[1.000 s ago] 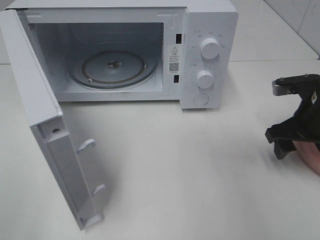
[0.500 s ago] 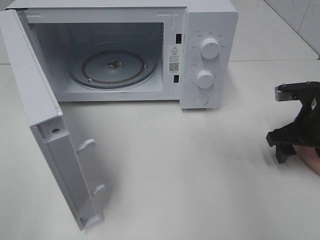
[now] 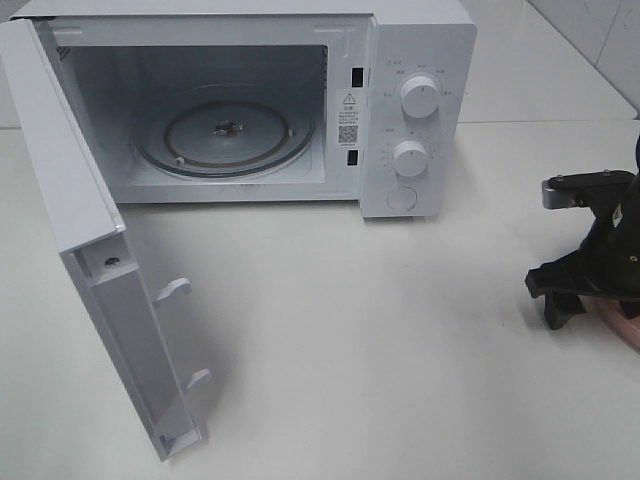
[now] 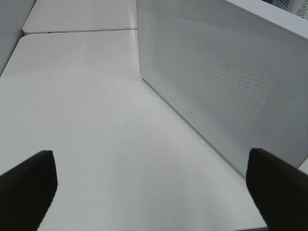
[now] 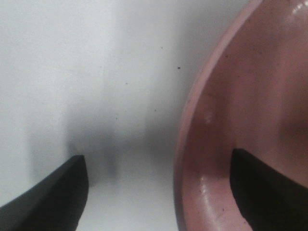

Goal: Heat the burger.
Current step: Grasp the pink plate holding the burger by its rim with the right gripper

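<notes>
The white microwave (image 3: 420,60) stands at the back with its door (image 3: 70,200) swung wide open and its glass turntable (image 3: 225,135) bare. No burger shows in any view. My right gripper (image 3: 590,295) is at the table's right edge, low over a pink plate (image 3: 625,325). In the right wrist view the gripper (image 5: 159,190) is open and straddles the plate's rim (image 5: 192,120), with one finger inside the plate and one outside. My left gripper (image 4: 154,192) is open and empty above the table beside the door's outer face (image 4: 226,86); it is out of the high view.
The open door juts toward the front left of the white table (image 3: 350,330). The control panel with two knobs (image 3: 418,97) faces front on the microwave's right side. A second table surface lies behind (image 4: 82,14).
My right gripper has sunk slightly over the pink plate, hiding more of it. The microwave and its door have not moved.
</notes>
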You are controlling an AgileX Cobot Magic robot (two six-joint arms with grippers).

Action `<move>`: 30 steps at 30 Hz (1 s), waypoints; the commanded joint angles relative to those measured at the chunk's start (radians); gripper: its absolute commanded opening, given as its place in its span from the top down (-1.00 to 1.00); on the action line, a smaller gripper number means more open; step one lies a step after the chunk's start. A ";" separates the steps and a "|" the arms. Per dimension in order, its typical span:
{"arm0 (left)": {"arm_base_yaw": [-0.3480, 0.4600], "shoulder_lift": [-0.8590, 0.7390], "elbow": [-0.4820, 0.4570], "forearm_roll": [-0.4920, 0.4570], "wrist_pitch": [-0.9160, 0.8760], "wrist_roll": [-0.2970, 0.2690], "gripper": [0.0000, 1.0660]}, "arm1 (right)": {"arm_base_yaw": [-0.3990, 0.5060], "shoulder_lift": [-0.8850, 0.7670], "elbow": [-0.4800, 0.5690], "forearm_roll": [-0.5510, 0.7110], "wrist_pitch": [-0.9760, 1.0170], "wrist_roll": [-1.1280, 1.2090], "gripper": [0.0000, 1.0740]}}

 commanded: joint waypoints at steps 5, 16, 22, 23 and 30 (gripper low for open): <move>0.002 -0.017 0.002 -0.006 0.004 -0.005 -0.88 | -0.006 0.006 0.000 -0.036 0.002 0.042 -0.11; 0.002 -0.017 0.002 -0.006 0.004 -0.005 -0.88 | -0.006 0.006 0.001 -0.064 -0.008 0.050 0.93; 0.002 -0.017 0.002 -0.006 0.004 -0.005 -0.88 | -0.003 0.006 0.001 -0.063 0.003 0.063 1.00; 0.002 -0.017 0.002 -0.006 0.004 -0.005 -0.88 | -0.003 0.006 0.001 -0.063 0.003 0.063 1.00; 0.002 -0.017 0.002 -0.006 0.004 -0.005 -0.88 | 0.002 0.001 0.001 -0.114 0.046 0.135 1.00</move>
